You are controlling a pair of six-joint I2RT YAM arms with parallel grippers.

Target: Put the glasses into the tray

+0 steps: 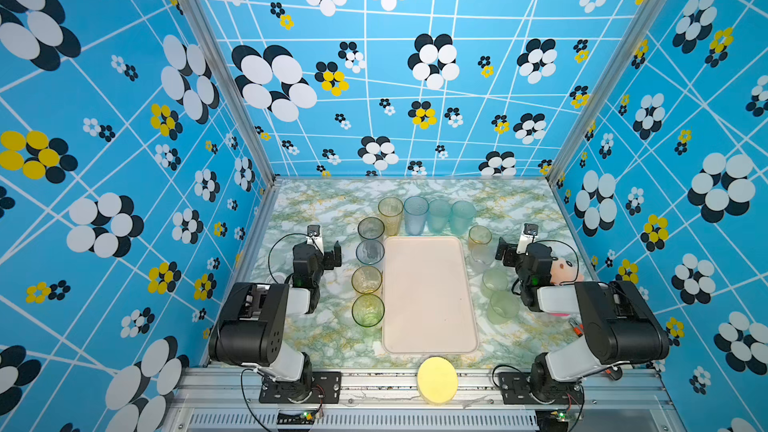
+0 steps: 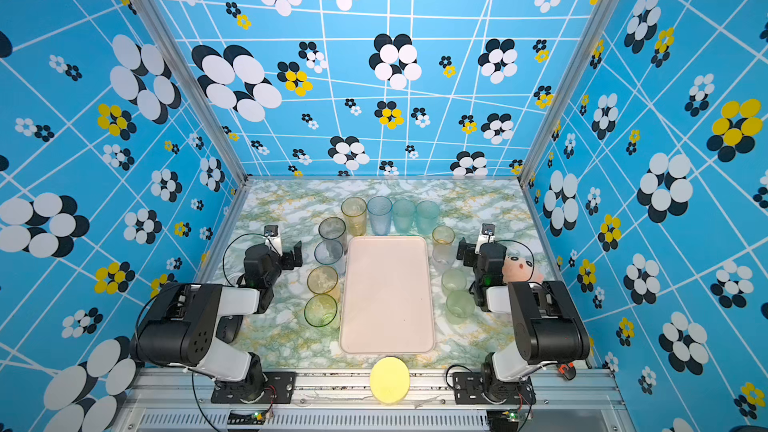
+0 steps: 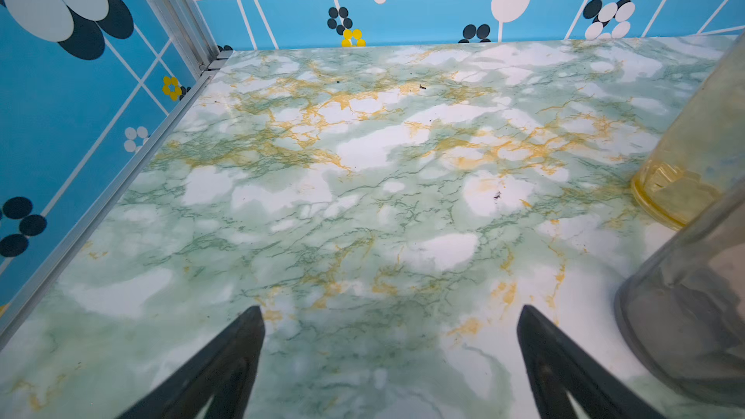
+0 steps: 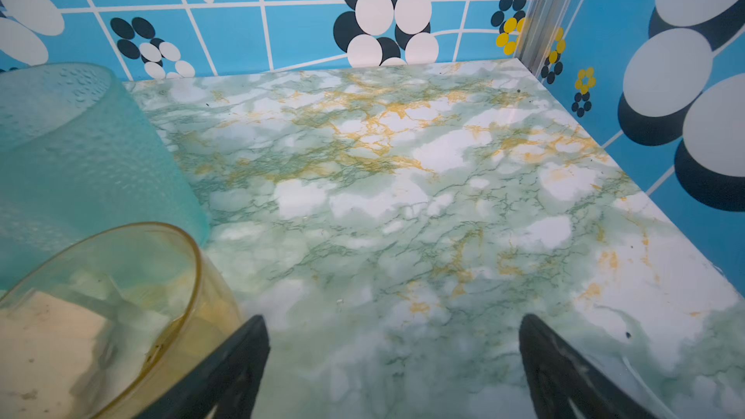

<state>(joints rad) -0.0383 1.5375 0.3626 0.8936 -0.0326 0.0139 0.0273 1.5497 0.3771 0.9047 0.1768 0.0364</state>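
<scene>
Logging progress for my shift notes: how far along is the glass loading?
Nothing looks done: the tray is bare. Nothing is in hand: the left pincer and right pincer stand open, empty. All remains: the glasses stand on the table beside or behind the tray.

Empty pinkish tray [image 1: 428,317] flat mid-table, upright tinted glasses [image 1: 368,280] around three sides.

On my feed, left arm [image 1: 249,326] sits folded, left hand [image 1: 334,255] spread wide and empty; right arm [image 1: 615,317] mirrors it, right hand [image 1: 502,251] gaping too.
</scene>
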